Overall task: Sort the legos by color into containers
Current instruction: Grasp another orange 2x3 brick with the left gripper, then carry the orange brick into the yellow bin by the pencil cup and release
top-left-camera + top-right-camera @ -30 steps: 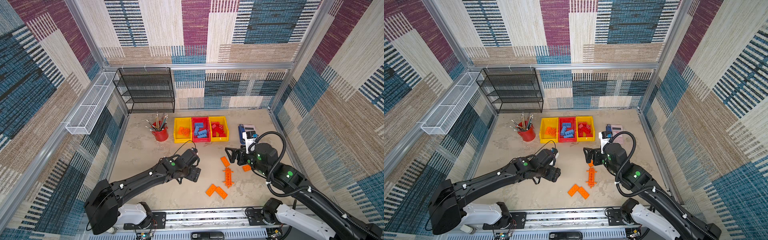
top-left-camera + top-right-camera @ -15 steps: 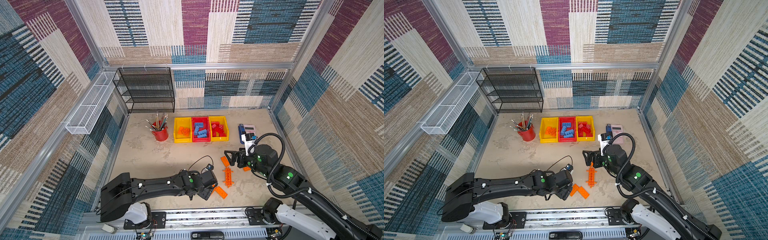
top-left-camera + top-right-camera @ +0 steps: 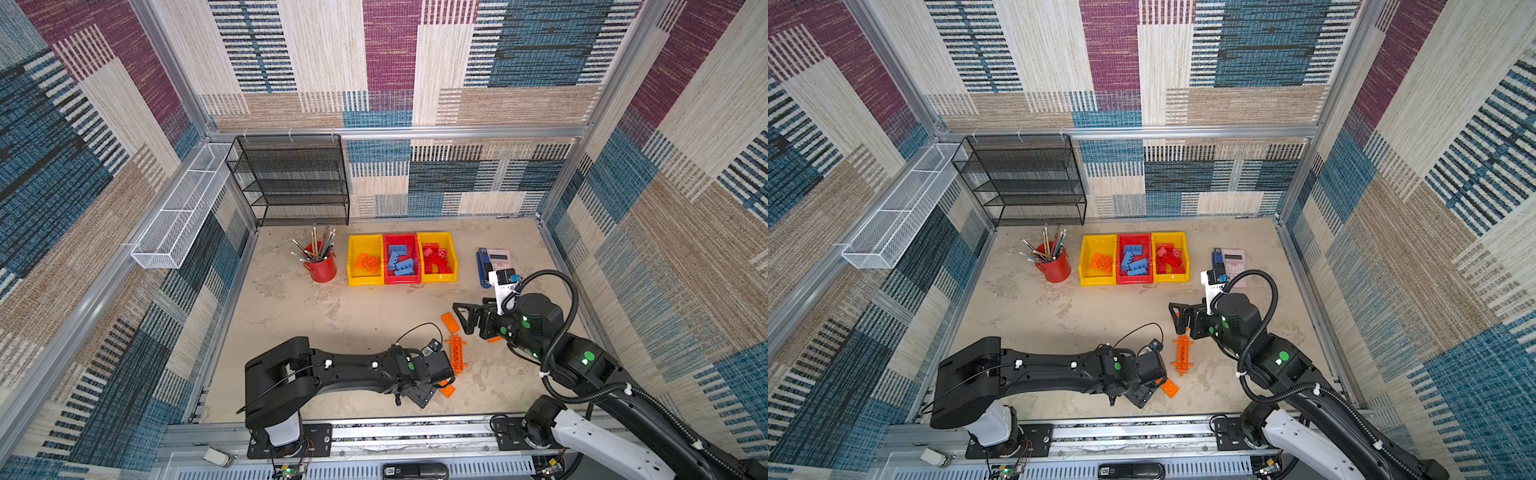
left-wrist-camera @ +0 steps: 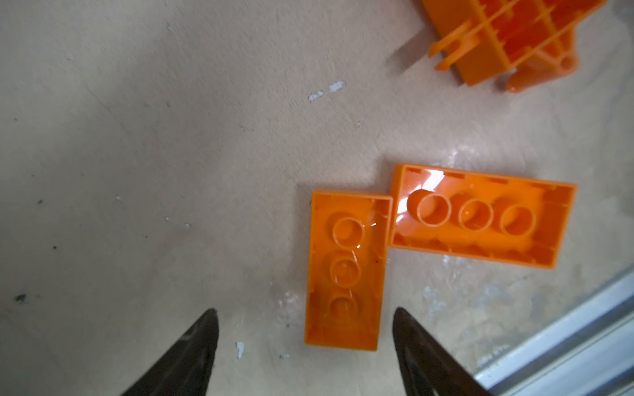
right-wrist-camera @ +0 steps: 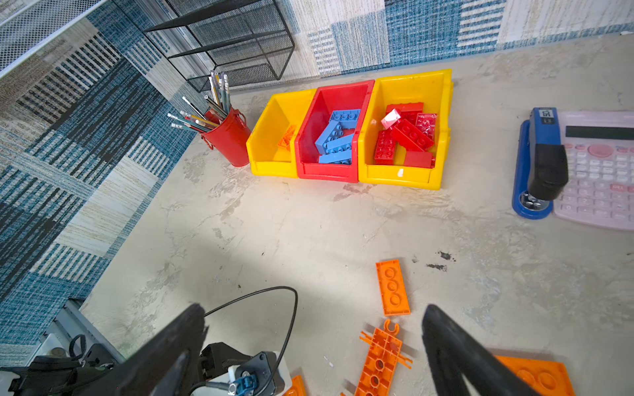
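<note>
Nearest the front rail (image 4: pixel 566 343), my left gripper (image 4: pixel 303 310) points down at the table (image 3: pixel 332 316), jaws spread and nothing pinched. The end of an upside-down orange brick (image 4: pixel 346 271) lies between my fingers (image 4: pixel 411 343), close to one of them. It looks untouched, though at this blurred edge I cannot be sure. A second orange brick (image 4: pixel 480 219), also underside up, touches the first near a corner, roughly at right angles to it. Just beyond them the long orange tabbed piece (image 3: pixel 456 355) lies flat on the table.

Farther in, my right gripper (image 5: pixel 313 308) hangs above the table, jaws wide apart and empty. Below it a third orange brick (image 5: pixel 392 288) lies just beside the end of the tabbed piece. A fourth orange piece (image 5: pixel 538 375) shows partly behind one finger.

At the far side the three containers stand side by side, touching. The left yellow bin (image 3: pixel 365 282) has orange legos (image 3: pixel 369 262), the red bin (image 3: pixel 401 281) in the middle has blue legos (image 3: pixel 401 262), and the right yellow bin (image 3: pixel 439 279) has red legos (image 3: pixel 436 259). A red pencil cup (image 3: pixel 322 270) stands beside the left bin. A blue stapler (image 5: pixel 538 164) and a pink calculator (image 5: pixel 600 178) lie to the right of the bins. A black wire shelf (image 3: pixel 291 178) stands behind.
</note>
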Robot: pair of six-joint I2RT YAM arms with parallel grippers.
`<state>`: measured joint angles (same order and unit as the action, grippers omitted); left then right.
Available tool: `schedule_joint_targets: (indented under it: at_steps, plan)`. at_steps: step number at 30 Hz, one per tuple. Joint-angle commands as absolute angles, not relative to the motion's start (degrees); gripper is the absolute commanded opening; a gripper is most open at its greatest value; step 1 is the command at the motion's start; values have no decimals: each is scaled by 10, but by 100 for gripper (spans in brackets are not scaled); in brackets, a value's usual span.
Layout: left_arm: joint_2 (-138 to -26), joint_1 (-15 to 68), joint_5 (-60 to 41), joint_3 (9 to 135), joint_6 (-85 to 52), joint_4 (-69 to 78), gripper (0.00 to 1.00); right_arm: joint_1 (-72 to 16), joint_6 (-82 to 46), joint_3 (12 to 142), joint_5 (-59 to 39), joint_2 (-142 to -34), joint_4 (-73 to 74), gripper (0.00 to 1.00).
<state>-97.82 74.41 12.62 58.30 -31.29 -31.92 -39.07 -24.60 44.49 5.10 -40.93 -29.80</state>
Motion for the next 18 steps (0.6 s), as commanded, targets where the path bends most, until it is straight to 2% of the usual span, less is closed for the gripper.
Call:
schedule_joint_targets:
  at_steps: [1,8,10,13,14,15,18]
  plan:
    - [-993,744,114,588,-303,-303,80,-391,-247,443,57,-411,-293,99]
    - [-1027,739,107,603,-296,-301,72,-391,-246,444,64,-413,-297,99]
    - [-1028,730,103,600,-296,-298,63,-391,-247,445,67,-411,-300,99]
    - [-1021,708,90,588,-300,-298,42,-391,-247,449,72,-410,-304,99]
    - [-1014,699,85,579,-300,-294,38,-391,-247,451,72,-409,-305,99]
    - [-1005,689,78,570,-299,-289,34,-391,-245,452,73,-409,-305,99]
    - [-976,662,74,555,-292,-290,32,-391,-246,459,73,-413,-302,99]
